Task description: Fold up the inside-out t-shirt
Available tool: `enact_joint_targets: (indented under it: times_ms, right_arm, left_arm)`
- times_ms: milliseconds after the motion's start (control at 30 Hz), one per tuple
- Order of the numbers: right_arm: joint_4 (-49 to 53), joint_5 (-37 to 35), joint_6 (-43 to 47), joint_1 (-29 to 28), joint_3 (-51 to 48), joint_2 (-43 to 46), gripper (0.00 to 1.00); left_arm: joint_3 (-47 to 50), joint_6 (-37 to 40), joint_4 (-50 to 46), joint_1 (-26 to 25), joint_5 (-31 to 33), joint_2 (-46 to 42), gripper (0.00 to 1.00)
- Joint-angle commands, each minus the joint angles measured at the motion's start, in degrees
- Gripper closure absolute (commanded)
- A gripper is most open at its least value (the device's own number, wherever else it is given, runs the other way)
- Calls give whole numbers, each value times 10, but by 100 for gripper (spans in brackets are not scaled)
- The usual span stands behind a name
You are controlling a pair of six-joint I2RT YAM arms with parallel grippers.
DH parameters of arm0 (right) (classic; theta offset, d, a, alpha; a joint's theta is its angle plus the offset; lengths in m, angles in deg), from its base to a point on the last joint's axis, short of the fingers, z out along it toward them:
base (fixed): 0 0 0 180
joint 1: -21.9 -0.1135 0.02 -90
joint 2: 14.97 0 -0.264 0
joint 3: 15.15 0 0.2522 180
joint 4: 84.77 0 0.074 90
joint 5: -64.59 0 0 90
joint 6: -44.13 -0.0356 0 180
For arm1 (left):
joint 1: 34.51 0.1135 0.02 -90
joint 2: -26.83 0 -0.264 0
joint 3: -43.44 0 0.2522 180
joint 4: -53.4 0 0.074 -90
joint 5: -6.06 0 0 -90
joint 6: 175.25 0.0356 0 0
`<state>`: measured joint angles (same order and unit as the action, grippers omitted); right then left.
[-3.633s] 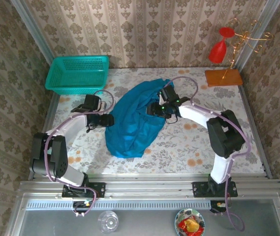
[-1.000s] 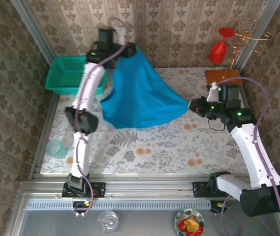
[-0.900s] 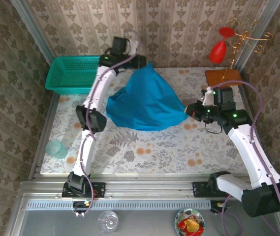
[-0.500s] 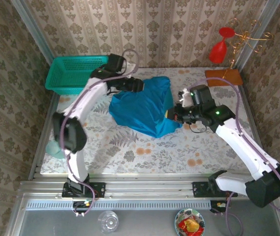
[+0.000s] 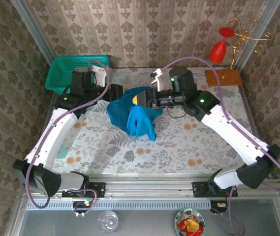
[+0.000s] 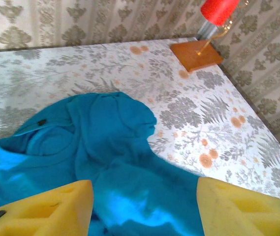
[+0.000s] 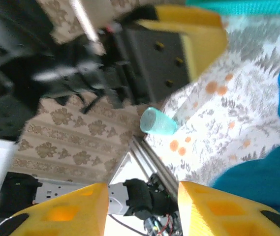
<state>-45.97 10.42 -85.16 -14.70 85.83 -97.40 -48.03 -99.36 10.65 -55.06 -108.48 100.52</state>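
The t-shirt [image 5: 136, 117] lies in a crumpled heap in the middle of the desk [image 5: 189, 147], with no clean fold in it. I judge the folding barely begun, and it wants spreading flat first. At its far side my left jaws and right jaws both stand apart, gripping nothing. Beyond sits the basket [image 5: 78, 71].
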Motion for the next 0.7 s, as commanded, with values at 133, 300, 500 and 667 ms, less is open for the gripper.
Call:
enact_joint_targets:
  times_ms: [133, 300, 500, 667]
  right_arm:
    - [123, -168, 107, -1, -53, -16, 59]
    - [143, -246, 131, 0, -127, -38, 62]
    - [100, -241, 106, 0, -217, -78, 60]
    - [43, -222, 72, 0, -256, -121, 57]
  left_arm:
    - [32, 5, -48, 2, -9, -24, 42]
    - [68, 2, -55, -38, -12, -11, 43]
    - [125, -17, -55, -116, 17, 14, 45]
    - [186, -55, -26, -142, 35, 11, 45]
